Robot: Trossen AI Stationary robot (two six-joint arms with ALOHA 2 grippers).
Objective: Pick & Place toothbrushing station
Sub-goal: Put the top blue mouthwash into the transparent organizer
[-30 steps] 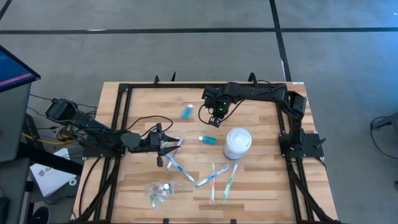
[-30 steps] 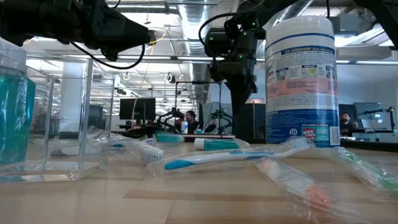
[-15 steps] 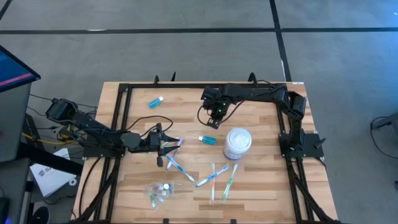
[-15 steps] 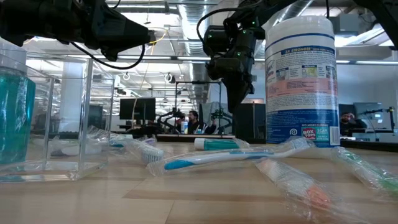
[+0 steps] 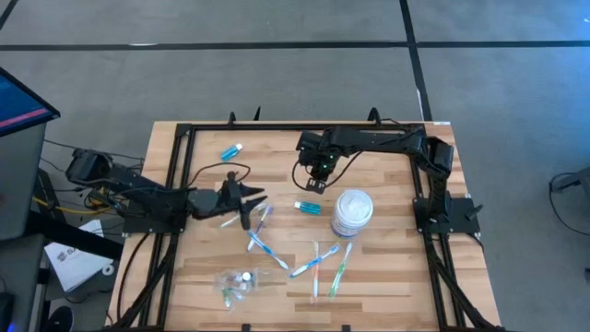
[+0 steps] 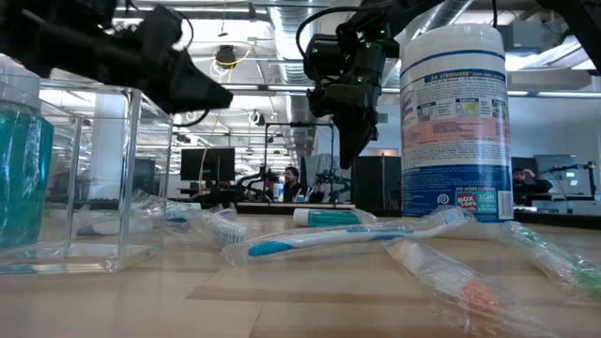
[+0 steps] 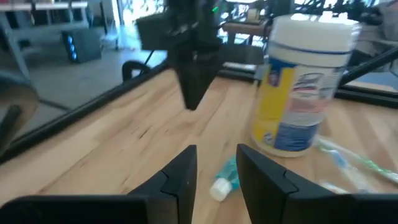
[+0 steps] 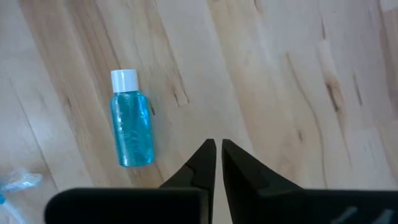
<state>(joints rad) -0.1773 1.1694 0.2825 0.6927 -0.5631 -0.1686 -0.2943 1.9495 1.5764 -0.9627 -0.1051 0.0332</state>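
One rigid clear box stands nearest, by the front edge of the desk [image 5: 387, 277]. It holds a small upright bottle [image 5: 246, 275] with a white cap. What else is inside I cannot tell.

Just behind the box and to the right, several toothbrushes [image 5: 313, 262] lie loose on the wood. They are slim and pale, with blue, green or orange parts, and they point in different directions. In the low view each one seems to be in a thin clear wrapper.

Behind them, on the left side, the left tool [image 5: 251, 201] hangs over the desk. Its fingers are spread, with nothing between them. One more toothbrush lies just beside it.

In the middle, the middle bottle [image 5: 308, 207] lies on its side. It is filled with blue-green liquid and has a white cap. Just beside it on the right stands a white wipes canister [image 5: 352, 212], upright, with its lid closed.

A little farther back the right tool [image 5: 316, 181] hovers above bare wood. Its fingers are pressed together and pinch nothing.

Farthest away, near the back left corner, the far bottle [image 5: 230, 150] lies on its side. It is well apart from everything else.
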